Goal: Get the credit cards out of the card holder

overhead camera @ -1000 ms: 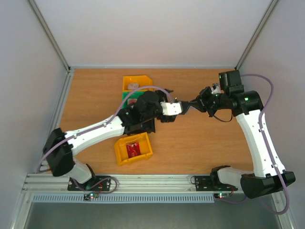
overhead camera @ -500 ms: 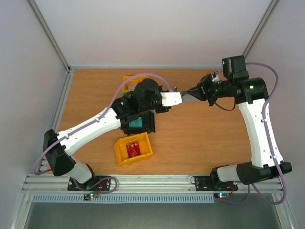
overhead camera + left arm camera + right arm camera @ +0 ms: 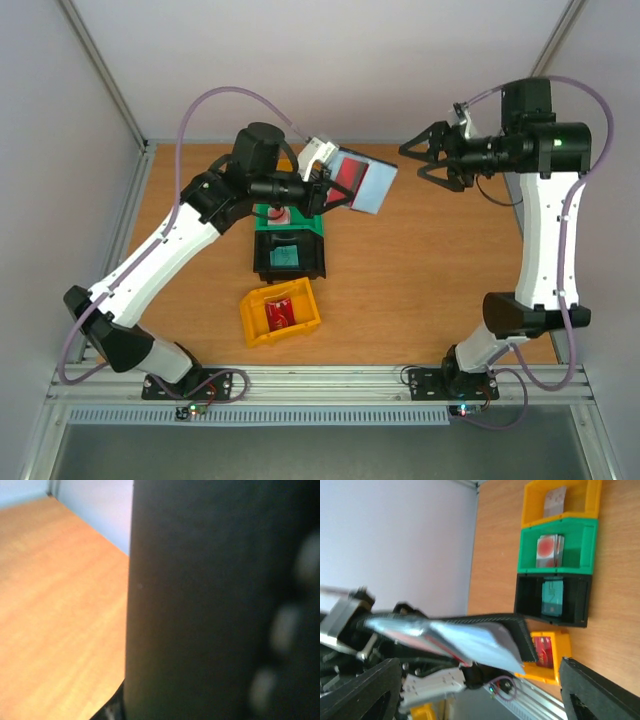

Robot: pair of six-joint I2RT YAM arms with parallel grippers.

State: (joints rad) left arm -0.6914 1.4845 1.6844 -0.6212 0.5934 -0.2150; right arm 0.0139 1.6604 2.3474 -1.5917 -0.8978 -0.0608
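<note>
Left jaws: clamped on the card holder (image 3: 372, 190)
Right jaws: spread, empty — we place them just right of its red card (image 3: 348, 173)

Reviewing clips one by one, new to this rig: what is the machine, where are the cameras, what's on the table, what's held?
Two robot arms are bolted at the near edge of the table. The wide picture looks down from above and behind them; the other two come from cameras on the wrists. The left gripper holds the opened card holder in the air, a red card showing inside; the dark blur filling the left wrist view is probably that holder. The right gripper is open, facing it. On the table stand four bins, a card in each: yellow bin, green bin, black bin, second yellow bin.
</note>
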